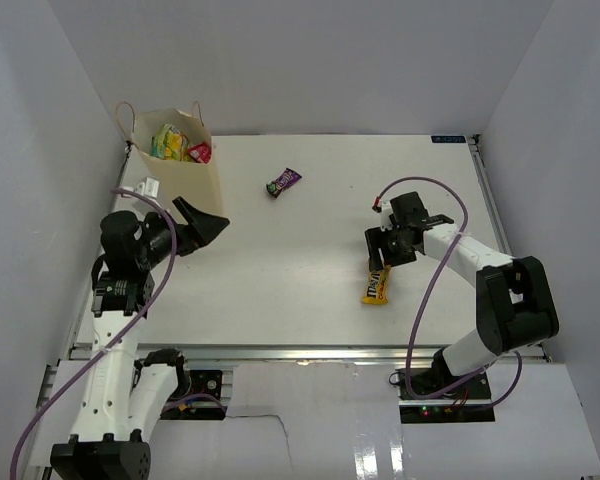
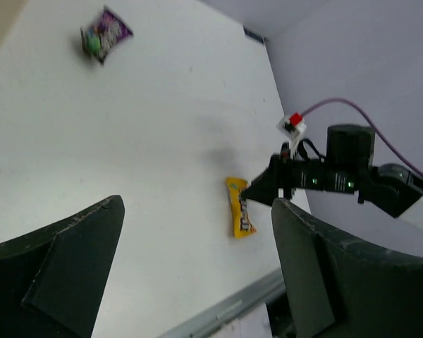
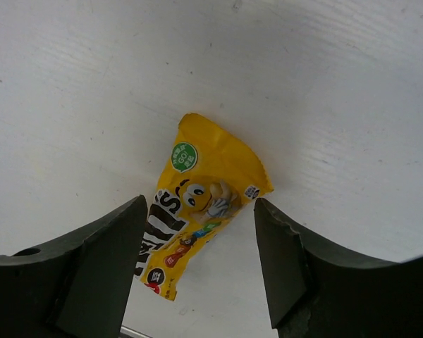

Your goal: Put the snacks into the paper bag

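The cream paper bag (image 1: 185,180) stands open at the back left, with a green-yellow packet (image 1: 166,142) and a red-pink packet (image 1: 200,152) inside it. My left gripper (image 1: 208,215) hangs open and empty just in front of the bag; its jaws (image 2: 197,239) stand wide over bare table. A yellow snack packet (image 3: 197,201) lies flat on the table right of centre (image 1: 377,284). My right gripper (image 3: 199,211) is open and low over it, one finger on each side and not clamped. A small purple packet (image 1: 283,181) lies alone further back, and the left wrist view shows it too (image 2: 104,34).
Grey walls enclose the table on the left, back and right. A metal rail (image 1: 310,350) runs along the near edge. The right arm's purple cable (image 1: 450,200) loops above the table beside the yellow packet.
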Controlling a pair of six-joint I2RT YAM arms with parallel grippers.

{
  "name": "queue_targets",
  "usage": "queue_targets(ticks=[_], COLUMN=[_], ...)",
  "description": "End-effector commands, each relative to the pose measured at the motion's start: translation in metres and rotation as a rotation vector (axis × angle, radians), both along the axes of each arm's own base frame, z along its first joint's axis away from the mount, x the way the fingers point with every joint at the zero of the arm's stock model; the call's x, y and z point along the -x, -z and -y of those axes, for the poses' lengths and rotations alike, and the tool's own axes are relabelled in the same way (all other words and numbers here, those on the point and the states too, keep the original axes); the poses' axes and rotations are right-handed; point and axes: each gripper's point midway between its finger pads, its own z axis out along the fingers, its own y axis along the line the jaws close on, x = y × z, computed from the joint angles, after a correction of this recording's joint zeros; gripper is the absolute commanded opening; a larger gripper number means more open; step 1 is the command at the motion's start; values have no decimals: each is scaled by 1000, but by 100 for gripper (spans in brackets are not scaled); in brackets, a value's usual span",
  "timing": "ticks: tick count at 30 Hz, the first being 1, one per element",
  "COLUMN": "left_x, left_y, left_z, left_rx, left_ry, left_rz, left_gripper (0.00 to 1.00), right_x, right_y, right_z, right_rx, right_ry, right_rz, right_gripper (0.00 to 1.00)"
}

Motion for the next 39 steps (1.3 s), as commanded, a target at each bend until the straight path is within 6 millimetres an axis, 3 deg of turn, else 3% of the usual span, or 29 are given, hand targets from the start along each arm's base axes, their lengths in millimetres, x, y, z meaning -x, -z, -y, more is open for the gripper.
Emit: queue_targets(ticks=[1,4,9,12,15,16,17,19,20,22,24,25,26,29,31,33,39], left_x=[26,36,46,52,56,60,57,62,57,53,48,47,41,36,34,36,36], left_y=[16,31,49,59,77,92,90,91,112,124,130,119,137,145,142,154,159], left_z=[29,36,62,86,123,142,153,180,191,220,239,255,265,293,307,316,320], left_rx=[147,194,216,213,207,193,197,187,156,97,69,69,38,20,20,12,3], left_ry=[160,196,287,350,412,444,465,534,540,593,626,661,670,715,737,756,772], left_rz=[-69,-106,-154,-177,-225,-275,-244,-238,-297,-324,-337,-314,-346,-362,-359,-389,-411], left_gripper=[96,96,96,96,96,96,96,96,96,97,97,97,97,97,95,91,58], right_x=[13,18,17,13,8,8,6,2,0,0,-3,-5,-6,-10,-11,-10,-8], right_y=[18,29,35,27,10,2,-4,-22,-30,-45,-57,-64,-68,-83,-93,-102,-108], right_z=[-6,-9,-18,-24,-35,-42,-45,-57,-61,-72,-78,-82,-85,-91,-95,-98,-102], right_rx=[-34,-43,-72,-98,-158,-194,-218,-282,-309,-375,-414,-440,-450,-486,-515,-541,-566], right_ry=[3,-7,-29,-49,-81,-101,-110,-140,-154,-187,-200,-211,-215,-230,-244,-260,-270], right_rz=[-81,-139,-190,-175,-148,-140,-130,-102,-81,-67,-43,-36,-31,-10,3,13,20], right_gripper=[68,60,37,26,18,17,13,12,12,10,8,8,8,8,8,9,10])
